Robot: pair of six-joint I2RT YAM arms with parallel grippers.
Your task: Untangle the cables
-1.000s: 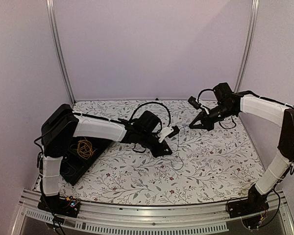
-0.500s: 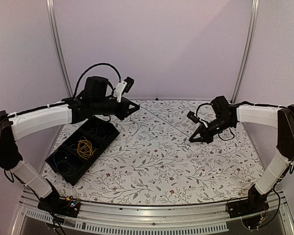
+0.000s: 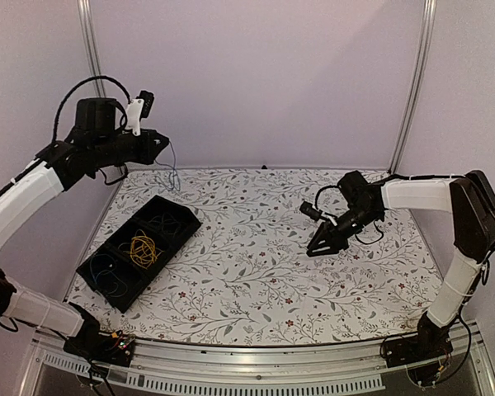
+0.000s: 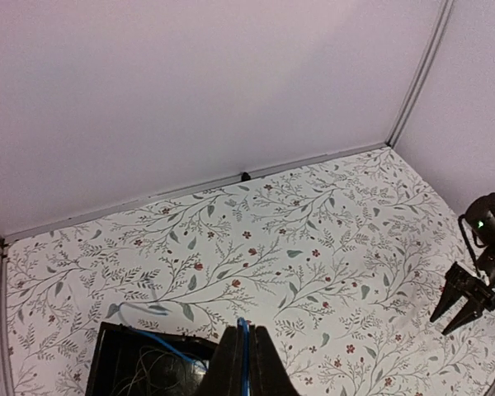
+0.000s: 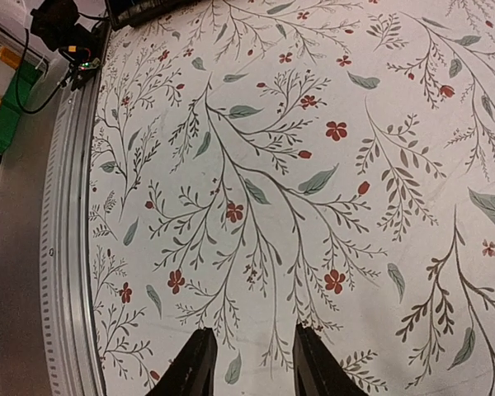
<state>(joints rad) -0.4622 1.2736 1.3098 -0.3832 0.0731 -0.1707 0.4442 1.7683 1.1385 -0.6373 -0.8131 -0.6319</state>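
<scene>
Flowers and leaves cover the counter point(image 3: 256, 280), and pale walls stand around it. On the left side of the counter sits a black tray point(image 3: 178, 216). A yellow cable point(image 3: 142, 247) lies curled up in its middle part. The left tool point(image 3: 161, 140) is up high, over the far left corner. It is pinched tight on a thin blue cable point(image 3: 172, 169), which hangs down above the far end of the tray. The right tool point(image 3: 320, 245) is low over the right side, well apart from the tray. Its fingers point(image 5: 194, 367) stand partly apart with nothing between them.
</scene>
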